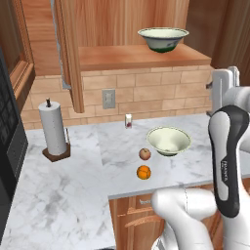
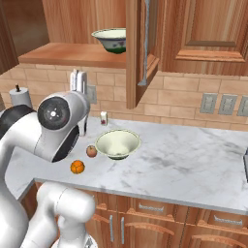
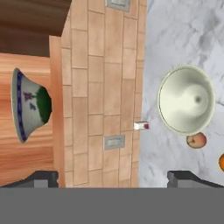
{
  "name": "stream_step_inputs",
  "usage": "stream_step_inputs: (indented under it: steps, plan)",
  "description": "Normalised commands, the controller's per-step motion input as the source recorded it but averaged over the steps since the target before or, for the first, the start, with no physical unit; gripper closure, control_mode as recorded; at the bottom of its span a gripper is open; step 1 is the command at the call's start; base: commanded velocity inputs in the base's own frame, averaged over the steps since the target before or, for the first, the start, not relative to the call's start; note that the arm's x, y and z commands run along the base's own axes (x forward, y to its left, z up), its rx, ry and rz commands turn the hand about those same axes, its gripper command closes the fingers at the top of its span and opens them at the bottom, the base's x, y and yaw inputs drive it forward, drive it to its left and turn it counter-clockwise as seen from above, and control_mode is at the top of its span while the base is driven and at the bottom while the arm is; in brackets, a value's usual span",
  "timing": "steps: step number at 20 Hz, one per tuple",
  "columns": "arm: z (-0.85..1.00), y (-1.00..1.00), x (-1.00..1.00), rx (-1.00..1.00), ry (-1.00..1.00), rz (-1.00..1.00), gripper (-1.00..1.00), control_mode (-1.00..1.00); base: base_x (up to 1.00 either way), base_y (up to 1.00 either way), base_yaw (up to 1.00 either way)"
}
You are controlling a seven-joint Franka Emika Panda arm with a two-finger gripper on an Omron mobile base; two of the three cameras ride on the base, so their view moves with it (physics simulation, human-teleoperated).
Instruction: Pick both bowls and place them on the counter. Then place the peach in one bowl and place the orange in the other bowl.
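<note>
One cream-white bowl (image 1: pixel 163 39) (image 2: pixel 110 39) with a dark green base stands on the brown wooden shelf (image 1: pixel 122 57). The other bowl (image 1: pixel 168 140) (image 2: pixel 117 144) rests upright and empty on the marble counter (image 1: pixel 73 195) (image 2: pixel 193 164). Just left of it lie the peach (image 1: pixel 145 154) (image 2: pixel 91 151) and, nearer the counter edge, the orange (image 1: pixel 143 172) (image 2: pixel 77 167). My gripper (image 3: pixel 113 179) is open and holds nothing, facing the brick wall from a distance. In the rolled hand view the shelf bowl (image 3: pixel 30 105) is at left; the counter bowl (image 3: pixel 186 99), peach (image 3: pixel 196 140) and orange (image 3: pixel 221 162) are at right.
A paper towel roll (image 1: pixel 52 129) (image 2: pixel 20 97) stands at the counter's left. A small white carton (image 1: pixel 128 121) (image 2: pixel 103 118) sits by the wall behind the counter bowl. An open cabinet door (image 1: pixel 68 49) (image 2: pixel 138 48) hangs beside the shelf. A black appliance (image 1: pixel 10 146) borders the left.
</note>
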Motion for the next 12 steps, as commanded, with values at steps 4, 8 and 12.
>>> stream_step_inputs:
  steps: [4,8,12]
  plan:
    - [0.46,0.02,-0.07,0.0,-0.1,0.0,-1.0,-1.0,0.0,0.0,0.0]
    - [0.47,0.05,0.0,0.0,0.0,0.0,-1.0,-1.0,0.0,0.0,0.0]
    - [0.52,0.05,0.0,0.0,0.0,0.0,-1.0,-1.0,0.0,0.0,0.0]
